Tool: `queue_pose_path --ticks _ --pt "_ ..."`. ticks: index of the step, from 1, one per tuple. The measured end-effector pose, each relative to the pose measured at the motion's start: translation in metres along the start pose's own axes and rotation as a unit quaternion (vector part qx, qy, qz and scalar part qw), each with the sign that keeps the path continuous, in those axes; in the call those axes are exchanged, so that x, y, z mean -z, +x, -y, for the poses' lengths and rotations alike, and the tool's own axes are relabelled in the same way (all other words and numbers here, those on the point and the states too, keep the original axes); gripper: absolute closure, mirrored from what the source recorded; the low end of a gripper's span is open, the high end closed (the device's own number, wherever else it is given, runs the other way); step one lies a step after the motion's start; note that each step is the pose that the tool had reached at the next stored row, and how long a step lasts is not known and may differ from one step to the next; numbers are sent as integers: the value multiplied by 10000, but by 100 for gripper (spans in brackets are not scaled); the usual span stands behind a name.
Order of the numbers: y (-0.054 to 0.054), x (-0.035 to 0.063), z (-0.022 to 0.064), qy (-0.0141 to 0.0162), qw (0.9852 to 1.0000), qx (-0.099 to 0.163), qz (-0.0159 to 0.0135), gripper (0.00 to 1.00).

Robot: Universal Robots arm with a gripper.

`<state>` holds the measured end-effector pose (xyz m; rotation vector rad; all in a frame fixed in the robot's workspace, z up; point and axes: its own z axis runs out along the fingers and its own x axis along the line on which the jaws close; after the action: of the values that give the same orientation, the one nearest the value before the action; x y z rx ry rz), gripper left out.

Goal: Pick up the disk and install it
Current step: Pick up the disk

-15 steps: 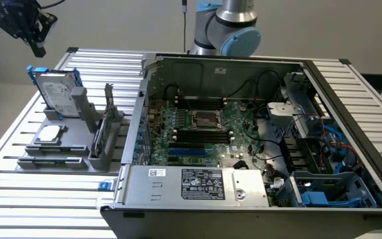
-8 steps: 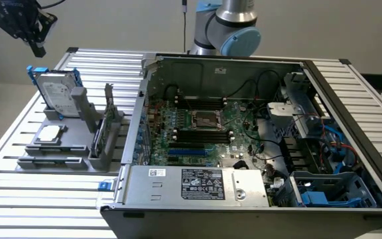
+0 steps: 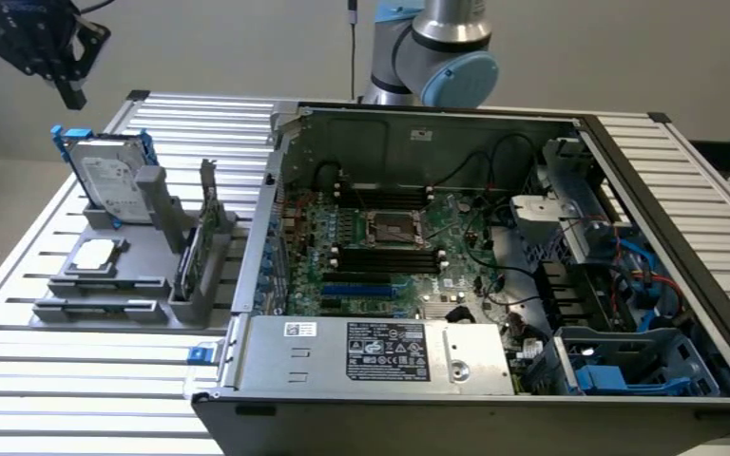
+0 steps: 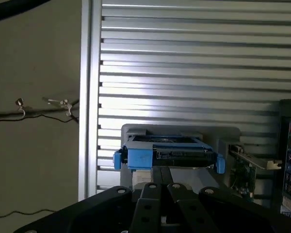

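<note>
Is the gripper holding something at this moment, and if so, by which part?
Nothing is held. The gripper hangs above the disk, which stands upright in its grey stand.

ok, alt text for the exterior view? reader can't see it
The arm's black jaws hang above, not touching, a silver hard drive in a blue plastic carrier standing upright in a grey holder on a slatted metal table. To the exterior view's right lies an open black computer case, green motherboard exposed.

The exterior camera looks down from high across the table [image 3: 48,380] and open case [image 3: 441,142], the wrist camera down from above, both catching the disk [image 3: 105,176] on its stand [image 3: 99,306].
</note>
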<state>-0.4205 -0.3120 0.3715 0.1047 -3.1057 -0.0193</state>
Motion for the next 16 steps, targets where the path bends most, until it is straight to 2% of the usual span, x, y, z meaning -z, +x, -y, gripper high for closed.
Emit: queue_pose_path --ticks 4,7,8,12,16 --pt "0 -1 0 12 9993 367 -5 89" --pt "0 -2 0 22 9979 642 -8 89" --pt "0 -2 0 27 9966 819 -11 89" --pt "0 -4 0 40 9930 1178 -16 89" --pt "-1 -11 0 52 9880 1543 -21 89"
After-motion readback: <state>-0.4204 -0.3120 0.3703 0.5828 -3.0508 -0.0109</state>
